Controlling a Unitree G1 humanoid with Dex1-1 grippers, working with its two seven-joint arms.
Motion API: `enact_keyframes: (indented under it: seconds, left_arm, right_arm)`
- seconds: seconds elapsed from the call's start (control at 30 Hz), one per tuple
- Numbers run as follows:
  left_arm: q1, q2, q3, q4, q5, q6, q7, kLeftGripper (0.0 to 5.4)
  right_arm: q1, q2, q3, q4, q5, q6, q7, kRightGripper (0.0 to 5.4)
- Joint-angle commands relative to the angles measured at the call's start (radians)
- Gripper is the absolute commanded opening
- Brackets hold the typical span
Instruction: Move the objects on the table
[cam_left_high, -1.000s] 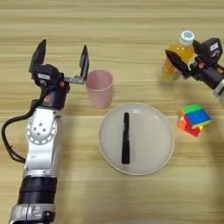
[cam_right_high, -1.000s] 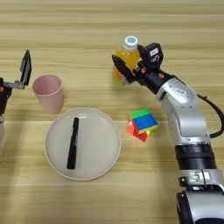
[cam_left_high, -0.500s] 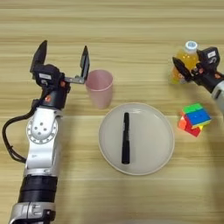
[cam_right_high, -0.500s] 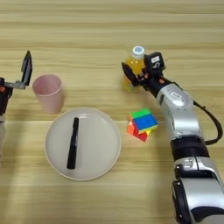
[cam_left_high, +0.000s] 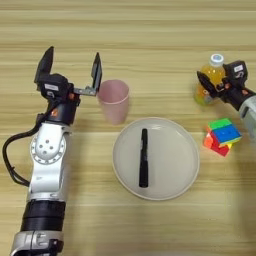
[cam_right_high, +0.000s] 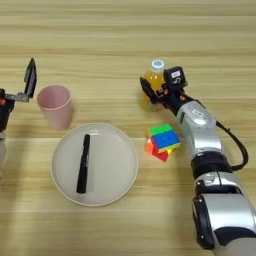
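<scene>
Lengthwise pen (cam_left_high: 144, 157) on plate (cam_left_high: 182, 165), long axis near-far, right gripper (cam_right_high: 156, 94) holding upright bottle (cam_right_high: 151, 85), left gripper (cam_left_high: 71, 69) wide.

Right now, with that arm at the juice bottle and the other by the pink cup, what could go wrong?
The right gripper is closed around the orange-juice bottle, which is tall and narrow; a loose hold could tip it, perhaps onto the colourful cube just in front. The left gripper stands open with one finger close beside the pink cup, so a small sideways move might knock that cup over, possibly toward the plate holding the pen.
</scene>
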Motion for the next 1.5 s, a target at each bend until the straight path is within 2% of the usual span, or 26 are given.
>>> enact_keyframes:
  seconds: [0.03,0.43,0.8,0.97,1.27,1.5]
  left_arm:
    - [-0.004,0.004,0.000,-0.004,0.004,0.001,0.009,5.40]
    - [-0.002,0.005,0.000,0.006,0.006,0.000,0.012,5.40]
    - [-0.001,0.006,0.000,0.004,0.004,0.000,0.013,5.40]
    - [0.000,0.005,-0.001,0.003,0.004,0.000,0.014,5.40]
    - [0.000,0.003,-0.003,0.001,0.004,0.000,0.015,5.40]
    - [0.000,0.002,-0.005,-0.001,0.004,0.001,0.016,5.40]
  right_arm:
    - [-0.018,0.003,-0.001,0.028,-0.013,-0.009,0.007,4.13]
    - [-0.026,-0.001,-0.010,0.050,-0.019,-0.034,-0.003,5.35]
    - [-0.025,0.004,-0.034,0.012,-0.003,-0.125,-0.011,5.38]
    - [-0.017,0.000,-0.040,-0.023,-0.029,-0.214,-0.050,5.38]
    - [0.018,0.007,-0.061,-0.200,-0.012,-0.332,-0.109,5.38]
    - [0.080,0.007,-0.038,-0.424,0.015,-0.269,-0.099,5.38]
